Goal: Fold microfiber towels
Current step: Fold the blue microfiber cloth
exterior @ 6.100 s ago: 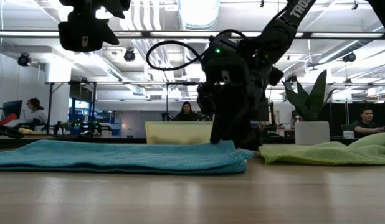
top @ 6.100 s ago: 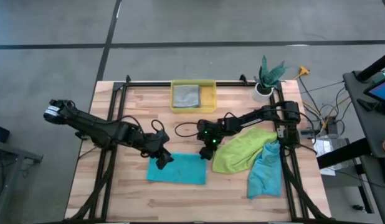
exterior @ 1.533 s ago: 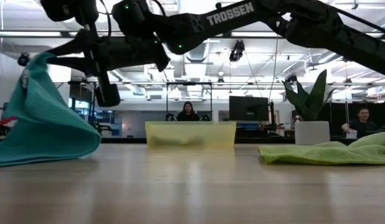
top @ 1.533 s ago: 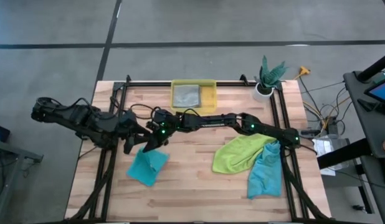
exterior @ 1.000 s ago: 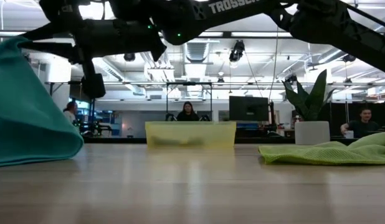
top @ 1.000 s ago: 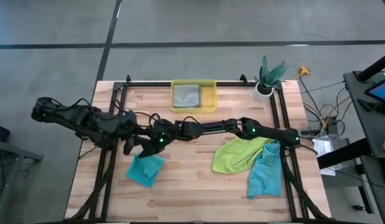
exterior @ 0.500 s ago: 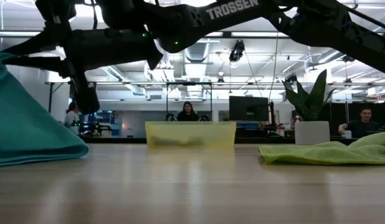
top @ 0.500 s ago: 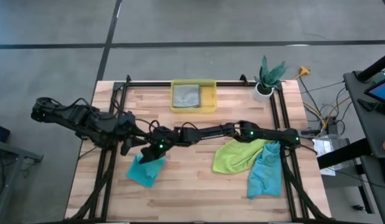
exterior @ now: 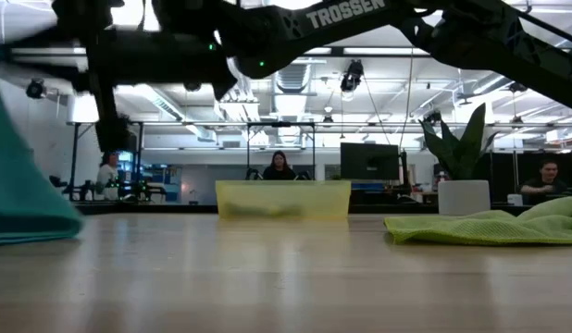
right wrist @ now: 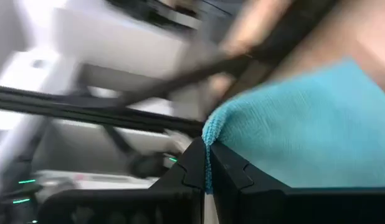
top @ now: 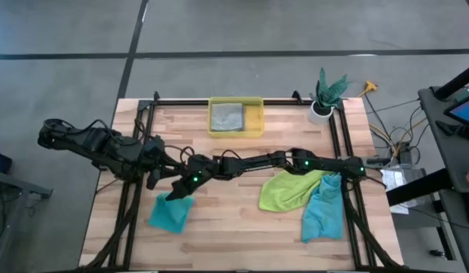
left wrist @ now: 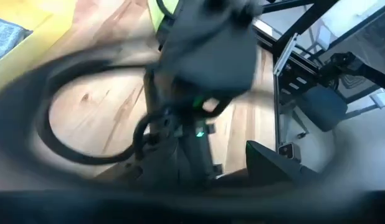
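Reaching clear across the worktop (top: pixel 242 235) from its right-side base, the right arm has its pincer (top: pixel 179 195) clamped shut on the upper edge of a teal towel (top: pixel 169 213); the right wrist view shows the cloth edge nipped between the two dark fingertips (right wrist: pixel 205 163). The towel hangs and bunches under that pinch, its bulk lying at the near-left part of the worktop, spreading left and near of the pincer. Its outline from above is a rough folded wedge, about as deep as it is wide.

The left pincer (top: pixel 153 179) sits just far-left of the same towel, jaws standing wide and holding nothing. It is the nearer arm by base, yet only the right one grips.

Judgement: the coming move turns on the free cloth lying to the near-left of the pinch point; laying it down flat means carrying the held edge across that bulk.

Other towels: a lime green towel (top: pixel 291 186) and a second teal towel (top: pixel 322 208) lie heaped together at the right side, touching. A grey towel (top: pixel 227 116) sits inside the yellow bin (top: pixel 235 132) at the far edge, centre.
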